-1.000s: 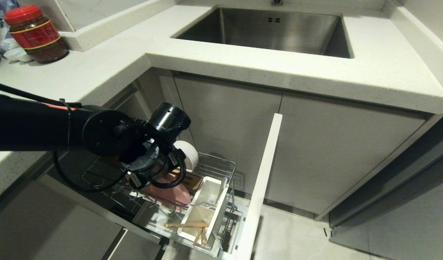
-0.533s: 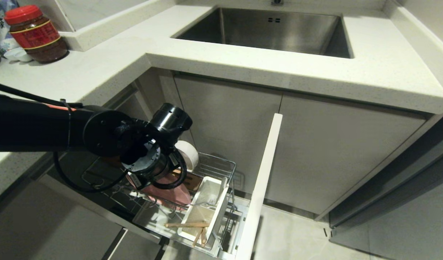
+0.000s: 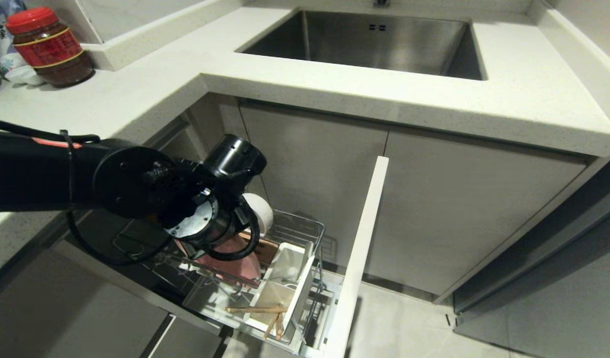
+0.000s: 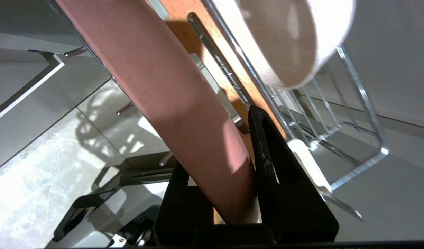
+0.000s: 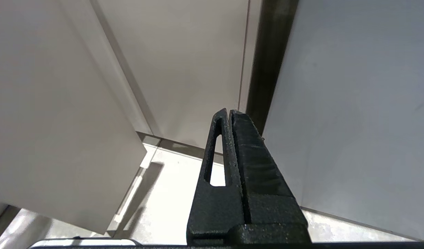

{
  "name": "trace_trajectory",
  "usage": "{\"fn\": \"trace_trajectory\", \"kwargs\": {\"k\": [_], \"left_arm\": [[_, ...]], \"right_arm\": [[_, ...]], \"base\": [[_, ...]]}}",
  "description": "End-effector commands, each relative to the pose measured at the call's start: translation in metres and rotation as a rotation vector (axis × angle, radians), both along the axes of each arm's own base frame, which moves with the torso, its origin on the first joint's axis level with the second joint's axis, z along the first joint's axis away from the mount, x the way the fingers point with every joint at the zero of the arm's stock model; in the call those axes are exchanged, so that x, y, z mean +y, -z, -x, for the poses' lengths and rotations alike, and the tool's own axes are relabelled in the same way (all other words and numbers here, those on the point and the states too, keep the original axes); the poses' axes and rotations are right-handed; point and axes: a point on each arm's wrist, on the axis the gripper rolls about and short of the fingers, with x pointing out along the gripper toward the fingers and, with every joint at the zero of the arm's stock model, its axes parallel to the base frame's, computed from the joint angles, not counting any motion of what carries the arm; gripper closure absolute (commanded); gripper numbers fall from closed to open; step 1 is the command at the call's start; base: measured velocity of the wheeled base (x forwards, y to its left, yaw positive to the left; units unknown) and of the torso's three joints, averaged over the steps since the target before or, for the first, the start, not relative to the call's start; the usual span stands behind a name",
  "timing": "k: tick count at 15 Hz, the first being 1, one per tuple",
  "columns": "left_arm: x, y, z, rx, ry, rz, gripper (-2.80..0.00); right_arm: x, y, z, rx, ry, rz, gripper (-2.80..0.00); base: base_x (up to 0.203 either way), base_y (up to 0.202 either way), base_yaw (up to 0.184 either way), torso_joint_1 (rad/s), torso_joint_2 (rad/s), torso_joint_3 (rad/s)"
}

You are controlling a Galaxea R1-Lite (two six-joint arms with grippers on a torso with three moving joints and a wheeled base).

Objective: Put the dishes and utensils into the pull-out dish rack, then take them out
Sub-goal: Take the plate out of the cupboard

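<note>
Left claw was clamped on the pink plate's rim; you had it standing in the pull-out dish rack beside the bowl. Chopsticks sat in a cup. Loading looked done, unloading barely begun. Right claw together, parked.

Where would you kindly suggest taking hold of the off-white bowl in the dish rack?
Probably by its upper rim, coming from above: the bowl stands on edge in the wire dish rack, beside the pink plate, so only that top edge is exposed.
</note>
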Motion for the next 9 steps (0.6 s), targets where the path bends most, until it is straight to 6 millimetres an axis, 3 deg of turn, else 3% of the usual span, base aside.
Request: {"fn": "trace_trajectory", "kwargs": {"k": [1,7,9], "left_arm": [[0.003,-0.017,0.012,-0.046,0.009,0.032,0.0],[0.008,-0.055,0.046,-0.166,0.048,0.088,0.0],[0.009,-0.074,0.068,-0.2,0.097,0.121,0.0]], "right_arm": [[0.0,0.007,-0.002,0.026,0.0,0.0,0.0],[0.0,0.007,-0.002,0.026,-0.001,0.0,0.0],[0.0,0.007,-0.002,0.027,0.0,0.0,0.0]], "base": [[0.0,0.0,0.0,0.0,0.0,0.0],[0.0,0.0,0.0,0.0,0.0,0.0],[0.0,0.0,0.0,0.0,0.0,0.0]]}}
